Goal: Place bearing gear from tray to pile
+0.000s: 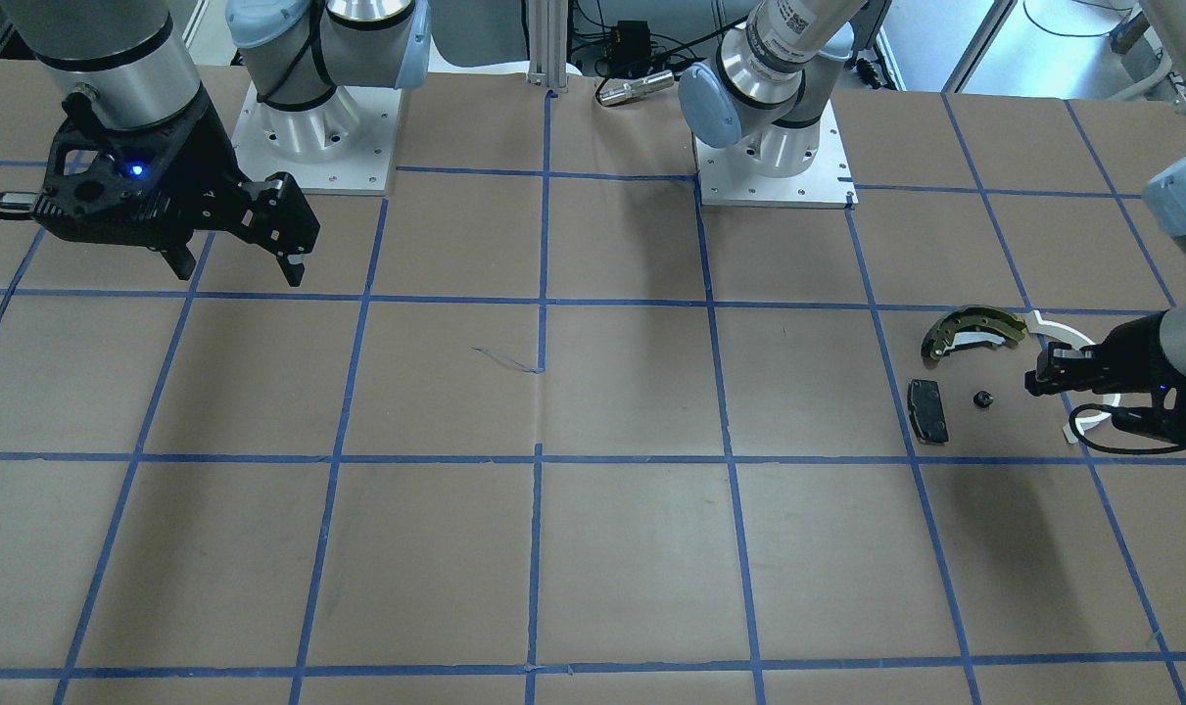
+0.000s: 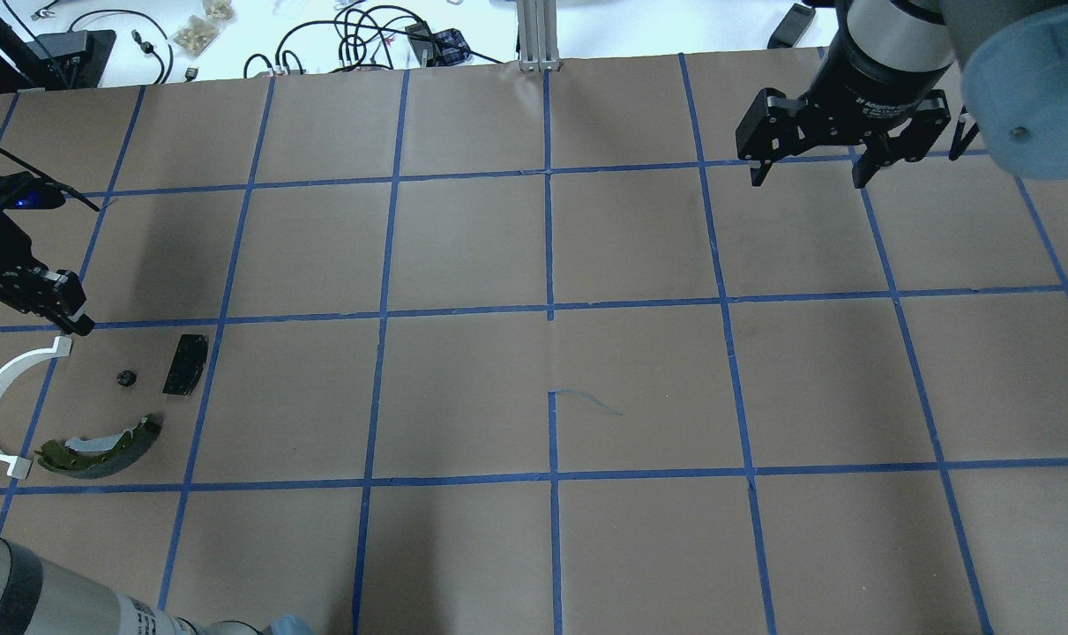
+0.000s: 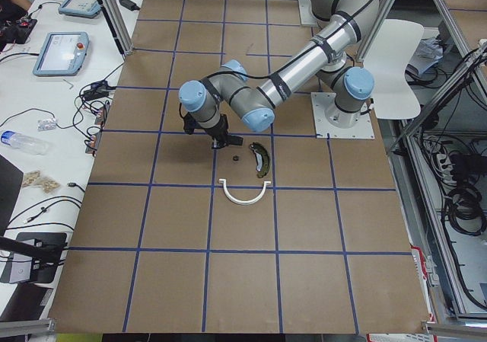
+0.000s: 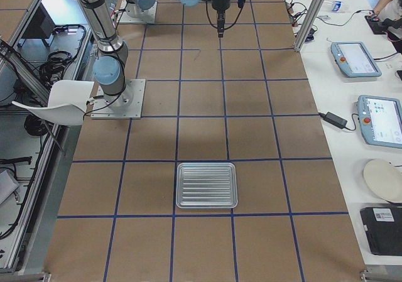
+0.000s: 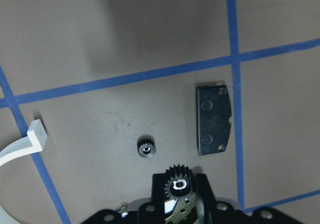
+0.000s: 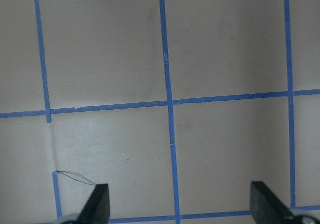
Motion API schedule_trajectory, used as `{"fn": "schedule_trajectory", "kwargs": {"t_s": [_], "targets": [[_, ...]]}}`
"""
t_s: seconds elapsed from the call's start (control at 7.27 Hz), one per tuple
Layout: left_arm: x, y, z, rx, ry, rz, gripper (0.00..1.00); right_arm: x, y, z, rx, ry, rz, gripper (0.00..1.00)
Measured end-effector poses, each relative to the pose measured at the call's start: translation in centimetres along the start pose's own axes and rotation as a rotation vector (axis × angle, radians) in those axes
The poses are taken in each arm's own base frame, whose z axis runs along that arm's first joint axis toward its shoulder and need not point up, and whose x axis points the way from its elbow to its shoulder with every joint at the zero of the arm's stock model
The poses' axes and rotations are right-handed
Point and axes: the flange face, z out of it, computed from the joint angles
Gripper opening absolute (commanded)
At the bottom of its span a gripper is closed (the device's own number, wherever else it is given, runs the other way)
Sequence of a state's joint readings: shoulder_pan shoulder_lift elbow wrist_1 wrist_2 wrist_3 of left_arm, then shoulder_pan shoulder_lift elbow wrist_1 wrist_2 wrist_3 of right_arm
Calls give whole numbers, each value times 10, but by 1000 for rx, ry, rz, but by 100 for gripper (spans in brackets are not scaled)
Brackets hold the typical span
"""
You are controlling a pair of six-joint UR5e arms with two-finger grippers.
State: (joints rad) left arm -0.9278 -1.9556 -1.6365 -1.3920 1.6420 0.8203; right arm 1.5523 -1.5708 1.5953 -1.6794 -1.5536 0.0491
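Left gripper (image 1: 1035, 378), clamped on a bearing gear (image 5: 178, 183), hangs just beside the white arc (image 5: 36, 133). Right gripper (image 2: 805, 176) hangs with fingers spread, well apart.

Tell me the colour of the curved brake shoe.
The brake shoe is olive-yellow, clearest in the front-facing view.

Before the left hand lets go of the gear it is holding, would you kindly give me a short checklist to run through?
1. Grip: left hand shut on the held gear: ok.
2. Position: loose gear, black pad and white arc lie just ahead in the left wrist view: ok.
3. Landing spot directly under the hand: hidden by the hand itself: cannot tell.
4. Height above the table: still high.
5. Right hand open and far across the table: ok.
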Motion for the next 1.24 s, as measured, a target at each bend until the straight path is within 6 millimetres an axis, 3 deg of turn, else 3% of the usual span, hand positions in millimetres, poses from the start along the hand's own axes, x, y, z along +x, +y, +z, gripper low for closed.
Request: {"fn": "schedule_trajectory", "kwargs": {"t_s": [0.28,0.55,1.1,1.24], "targets": [[-21,12,40,19,-19,-3,0,0,0,0,0,0,0,100],[-31,21,64,7,-32,-19,0,0,0,0,0,0,0,100],[-31,19,78,-11,-16,-16,0,0,0,0,-2,0,0,100],[-30,19,79,-14,-12,-15,11,0,0,0,-3,0,0,100]]}}
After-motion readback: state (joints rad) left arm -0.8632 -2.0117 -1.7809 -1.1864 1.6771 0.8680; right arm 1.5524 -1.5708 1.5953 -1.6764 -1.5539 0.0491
